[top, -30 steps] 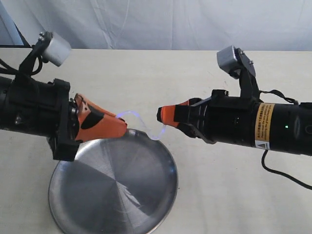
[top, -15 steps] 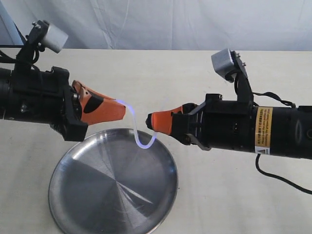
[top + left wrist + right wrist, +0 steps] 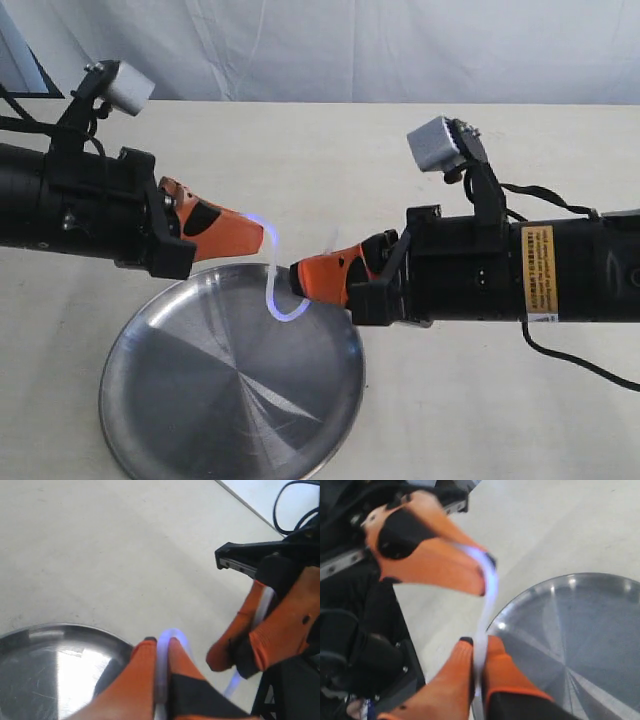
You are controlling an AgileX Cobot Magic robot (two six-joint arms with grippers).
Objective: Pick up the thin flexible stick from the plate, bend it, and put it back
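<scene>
On a pale worktop (image 3: 330, 150) with a white cloth (image 3: 350, 50) hung along its far edge, two black robot arms reach toward each other from left and right. At the left, the orange, tapered left fingers (image 3: 225, 236) are pressed together on one end of the thin flexible stick (image 3: 271, 285), with only the stick between them. From that pinch the translucent white stick drops, curls into a tight U-shaped loop and rises into the right fingers (image 3: 325, 281), which are likewise clamped on its other end. The two sets of fingertips sit near each other, the right set lower. The loop hangs over the far part of the plate (image 3: 200, 400), a round shiny steel dish on the near left of the worktop. The loop does not touch the plate. Farther right, a yellow label (image 3: 537, 272) wraps the right arm.
</scene>
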